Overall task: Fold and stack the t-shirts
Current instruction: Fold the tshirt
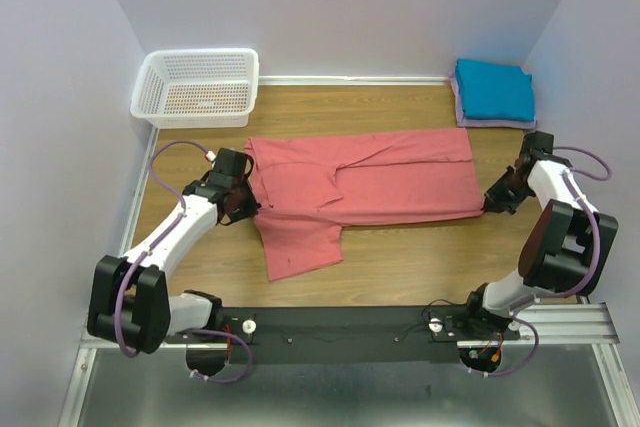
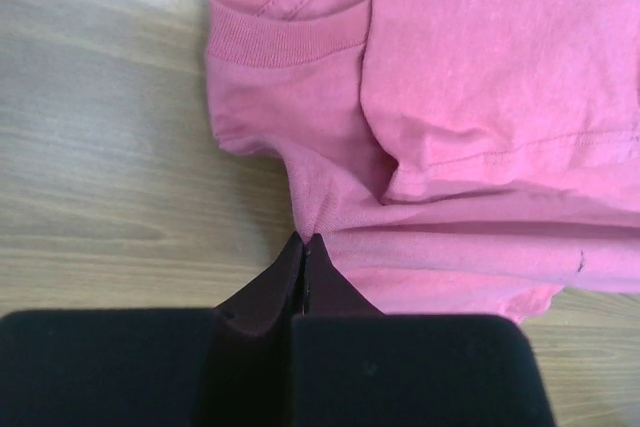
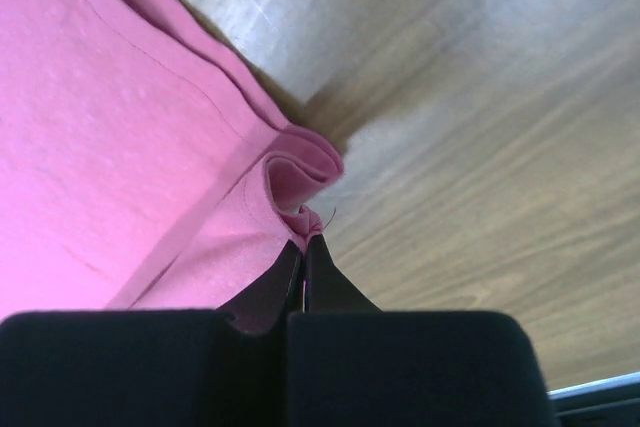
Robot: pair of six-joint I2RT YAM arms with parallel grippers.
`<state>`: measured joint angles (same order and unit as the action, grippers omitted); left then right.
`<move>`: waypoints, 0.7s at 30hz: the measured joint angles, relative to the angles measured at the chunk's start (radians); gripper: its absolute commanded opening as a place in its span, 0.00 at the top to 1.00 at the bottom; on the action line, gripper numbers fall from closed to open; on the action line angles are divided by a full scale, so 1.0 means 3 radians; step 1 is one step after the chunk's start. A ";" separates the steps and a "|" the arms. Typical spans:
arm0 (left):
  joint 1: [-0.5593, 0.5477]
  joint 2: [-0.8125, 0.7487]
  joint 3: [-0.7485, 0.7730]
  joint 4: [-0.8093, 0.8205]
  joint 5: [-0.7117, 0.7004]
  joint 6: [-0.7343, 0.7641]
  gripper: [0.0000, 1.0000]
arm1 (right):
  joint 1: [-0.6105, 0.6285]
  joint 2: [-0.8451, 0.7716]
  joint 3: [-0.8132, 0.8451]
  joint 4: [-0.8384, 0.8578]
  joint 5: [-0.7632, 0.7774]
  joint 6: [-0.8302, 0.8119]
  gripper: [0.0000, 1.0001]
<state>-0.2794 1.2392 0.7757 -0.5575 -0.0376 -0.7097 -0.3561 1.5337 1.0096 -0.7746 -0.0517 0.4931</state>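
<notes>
The left claw is pressed together on the edge of the salmon-pink t-shirt, pinching the cloth at the collar end. In the left wrist view its fingers meet with no gap, and the pink cloth puckers into their tips. From there the cloth spreads ahead of the claw and to its right. The ribbed collar lies ahead of the tips, slightly to their left.

The right claw is likewise closed tight, nipping the opposite end of the same shirt. The right wrist view shows a rolled, doubled fold of cloth gathered just ahead of the tips, with the rest of the shirt running off to the claw's left. Bare desk lies to its right.

Between the two claws the shirt lies stretched out on the desk, folded along its length. One sleeve trails toward the arm bases, just beside the left claw.

Beyond the right claw, in the far corner, a teal-blue t-shirt sits folded on top of a lavender t-shirt. Beyond the left claw stands a white basket.
</notes>
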 measured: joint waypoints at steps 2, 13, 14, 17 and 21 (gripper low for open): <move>0.0027 0.0080 0.0062 0.0009 0.0003 0.0027 1.00 | 0.0009 0.0085 0.0042 0.0027 -0.0045 -0.0013 0.99; 0.0177 0.0422 0.0294 0.0149 0.0009 0.0139 1.00 | 0.0221 0.0455 0.0521 0.0173 -0.0109 -0.0051 0.99; 0.0192 0.0446 0.0294 0.0169 0.0009 0.0148 1.00 | 0.0231 0.0497 0.0544 0.0183 -0.0111 -0.0051 0.99; 0.0226 0.0554 0.0315 0.0215 0.0009 0.0172 1.00 | 0.0244 0.0609 0.0571 0.0214 -0.0111 -0.0051 0.99; 0.0244 0.0717 0.0393 0.0284 0.0009 0.0206 1.00 | 0.0245 0.0729 0.0637 0.0233 -0.0111 -0.0051 0.99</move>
<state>-0.2062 1.4544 0.8936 -0.4725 -0.0349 -0.6479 -0.2825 1.7523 1.2007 -0.7048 -0.0849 0.4778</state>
